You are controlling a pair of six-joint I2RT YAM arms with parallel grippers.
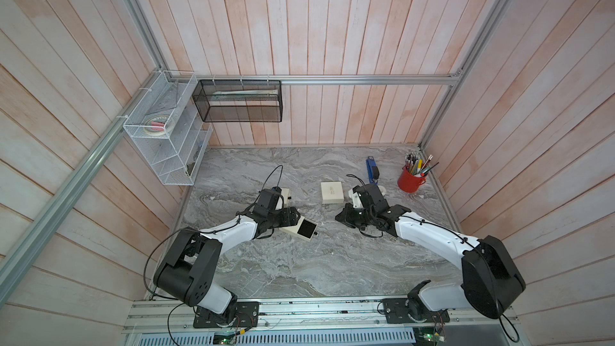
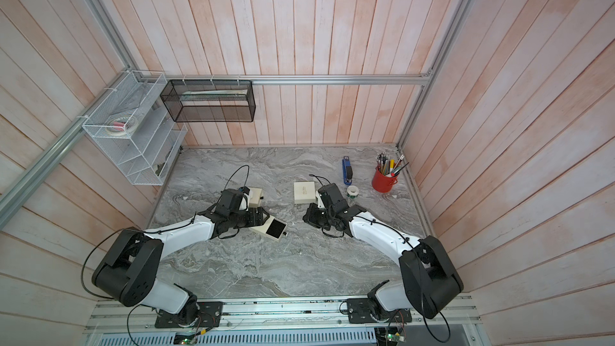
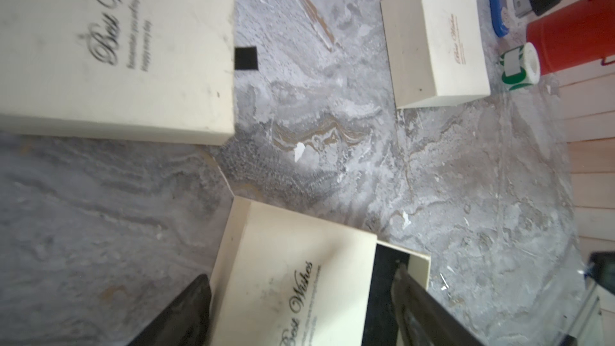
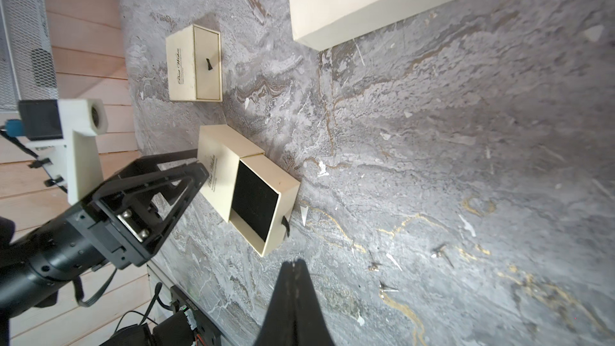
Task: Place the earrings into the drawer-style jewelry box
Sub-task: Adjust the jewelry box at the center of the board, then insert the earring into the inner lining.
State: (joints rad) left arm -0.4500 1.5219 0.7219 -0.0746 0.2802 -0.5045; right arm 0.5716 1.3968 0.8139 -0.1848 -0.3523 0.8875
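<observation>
The earrings (image 4: 376,265), a few glinting studs in the right wrist view, lie loose on the table (image 4: 466,111). None is in the drawer (image 4: 254,198), whose black lining is bare, so the opening looks done and every placing is left. They sit near the tip of the right hand (image 4: 293,264), clenched and empty, while the left hand (image 3: 301,274) straddles the jewelry box (image 4: 216,161), jaws spread wide; whether it presses the sleeve I cannot tell.
</observation>
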